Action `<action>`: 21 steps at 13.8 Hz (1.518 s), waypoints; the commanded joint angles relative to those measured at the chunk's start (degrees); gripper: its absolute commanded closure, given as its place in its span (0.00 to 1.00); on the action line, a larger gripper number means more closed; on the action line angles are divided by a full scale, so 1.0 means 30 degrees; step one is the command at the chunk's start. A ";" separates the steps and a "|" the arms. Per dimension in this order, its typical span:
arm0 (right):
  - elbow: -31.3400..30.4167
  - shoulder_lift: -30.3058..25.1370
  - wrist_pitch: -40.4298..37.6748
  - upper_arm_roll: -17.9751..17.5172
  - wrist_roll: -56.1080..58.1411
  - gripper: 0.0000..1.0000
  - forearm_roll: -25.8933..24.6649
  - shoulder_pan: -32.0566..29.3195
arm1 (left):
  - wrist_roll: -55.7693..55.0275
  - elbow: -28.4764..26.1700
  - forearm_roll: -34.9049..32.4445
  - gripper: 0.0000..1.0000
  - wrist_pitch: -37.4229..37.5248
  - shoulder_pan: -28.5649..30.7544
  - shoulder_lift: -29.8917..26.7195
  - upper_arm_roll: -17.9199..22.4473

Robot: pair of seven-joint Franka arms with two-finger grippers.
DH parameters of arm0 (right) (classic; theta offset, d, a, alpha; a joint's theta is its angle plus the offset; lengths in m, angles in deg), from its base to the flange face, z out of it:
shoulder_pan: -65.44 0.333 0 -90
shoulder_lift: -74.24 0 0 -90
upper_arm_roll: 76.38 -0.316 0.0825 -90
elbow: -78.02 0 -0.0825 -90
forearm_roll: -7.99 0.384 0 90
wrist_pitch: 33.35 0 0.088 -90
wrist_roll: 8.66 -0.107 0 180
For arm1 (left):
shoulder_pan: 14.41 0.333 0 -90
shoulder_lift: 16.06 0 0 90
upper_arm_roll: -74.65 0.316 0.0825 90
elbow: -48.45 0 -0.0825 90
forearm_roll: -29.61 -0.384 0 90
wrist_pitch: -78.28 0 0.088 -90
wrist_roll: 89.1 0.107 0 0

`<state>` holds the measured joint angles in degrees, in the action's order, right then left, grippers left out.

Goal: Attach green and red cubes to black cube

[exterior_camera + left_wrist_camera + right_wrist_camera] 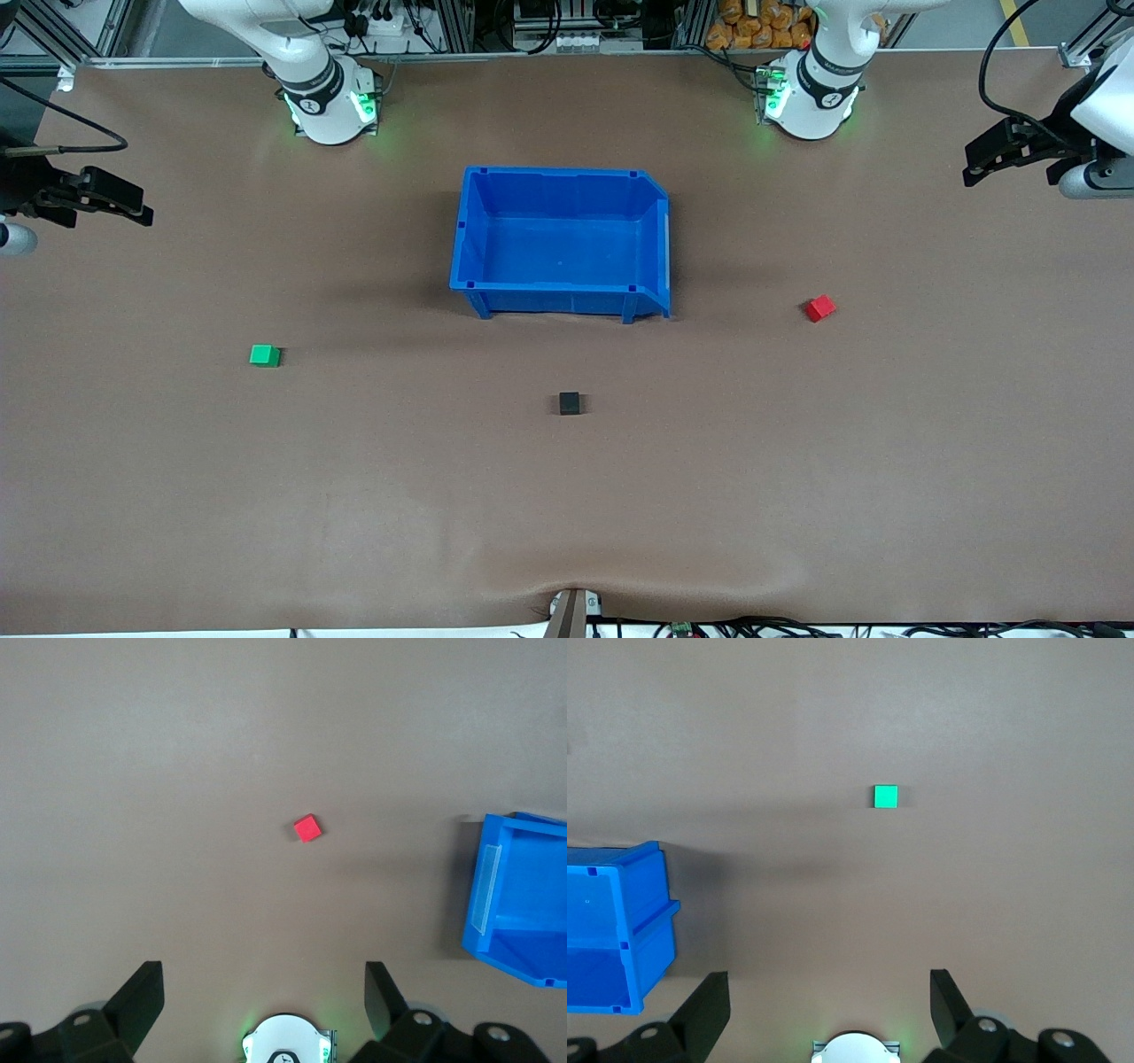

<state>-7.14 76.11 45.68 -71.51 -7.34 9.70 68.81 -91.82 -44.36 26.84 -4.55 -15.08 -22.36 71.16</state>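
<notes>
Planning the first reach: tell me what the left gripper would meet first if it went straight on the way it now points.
Probably bare table. The left gripper, jaws open, points down over the left arm's end; the red cube lies ahead of that line, so it would likely be missed, though depth is unclear.
</notes>
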 commanded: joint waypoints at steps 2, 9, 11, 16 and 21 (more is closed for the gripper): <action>0.0293 0.0081 -0.0093 -0.0012 -0.0118 0.00 -0.0073 0.0051 | -0.0177 0.0613 0.0191 0.00 0.0394 0.0047 0.0282 -0.0008; 0.0293 0.0751 0.0083 0.0017 -0.0176 0.00 -0.0073 -0.0270 | -0.0266 0.0585 0.0220 0.00 0.0394 0.0076 0.0342 0.0080; 0.0293 0.1338 0.0141 0.0047 -0.0147 0.00 -0.0131 -0.0271 | -0.0207 0.0409 0.0220 0.00 0.0656 0.0106 0.0342 0.0080; 0.0293 0.3533 0.2042 0.0076 -0.0118 0.00 -0.0482 -0.0271 | -0.0440 0.0060 0.0250 0.00 0.0746 0.0105 0.0429 0.0080; -0.1282 0.5616 0.5497 0.0076 0.2598 0.00 -0.0337 -0.1589 | -0.2635 -0.2015 0.0220 0.00 -0.0653 0.0135 0.0372 0.0109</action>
<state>-9.15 91.41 59.81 -70.77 -3.74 8.78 65.75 -96.98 -47.27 26.84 -3.76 -14.84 -20.67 71.42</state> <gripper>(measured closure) 0.000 0.000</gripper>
